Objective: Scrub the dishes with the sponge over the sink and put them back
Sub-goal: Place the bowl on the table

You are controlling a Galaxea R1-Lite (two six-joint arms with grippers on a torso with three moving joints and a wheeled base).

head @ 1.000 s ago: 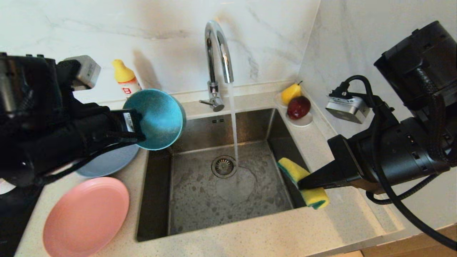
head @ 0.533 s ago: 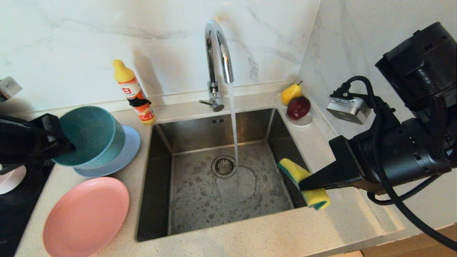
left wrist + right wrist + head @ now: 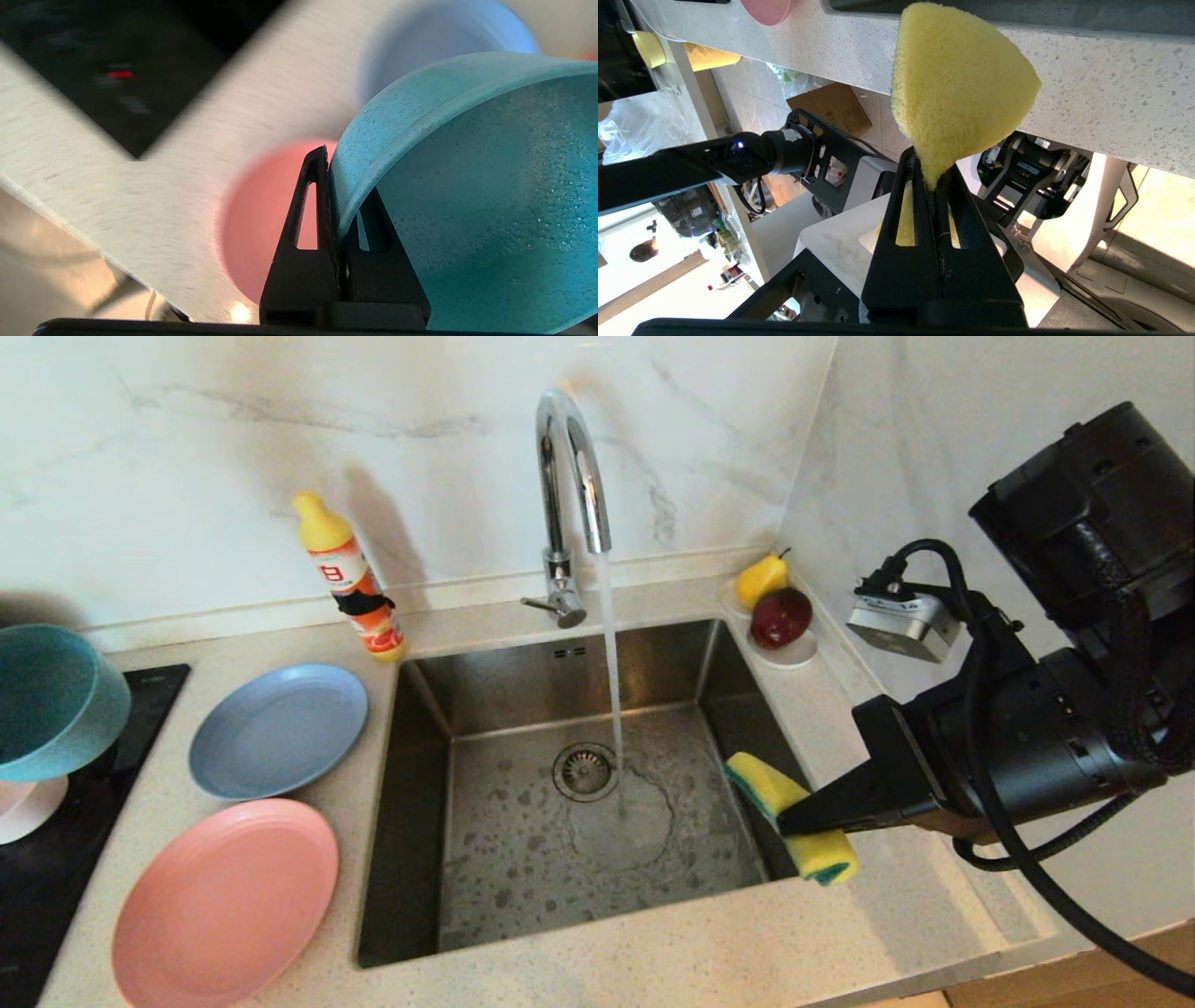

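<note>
At the far left edge of the head view the teal bowl (image 3: 51,705) hangs tilted above the pale pink bowl (image 3: 23,807). My left gripper (image 3: 338,186) is shut on the teal bowl's (image 3: 490,210) rim, one finger inside and one outside; the gripper itself is outside the head view. The grey-blue plate (image 3: 277,730) and the pink plate (image 3: 224,901) lie on the counter left of the sink (image 3: 523,859). My right gripper (image 3: 794,819) is shut on the yellow sponge (image 3: 789,812) at the sink's right edge. In the right wrist view the sponge (image 3: 962,84) fans out from the gripper (image 3: 931,172).
Water runs from the chrome tap (image 3: 569,476) into the basin near the drain (image 3: 585,770). A detergent bottle (image 3: 350,579) stands at the back left of the sink. A saucer with a pear and an apple (image 3: 780,607) sits at the back right. A black cooktop (image 3: 56,877) lies at far left.
My left arm has swung the teal bowl from the sink's left edge far to the left, over the cooktop, uncovering the grey-blue plate. The right arm and sponge have stayed still.
</note>
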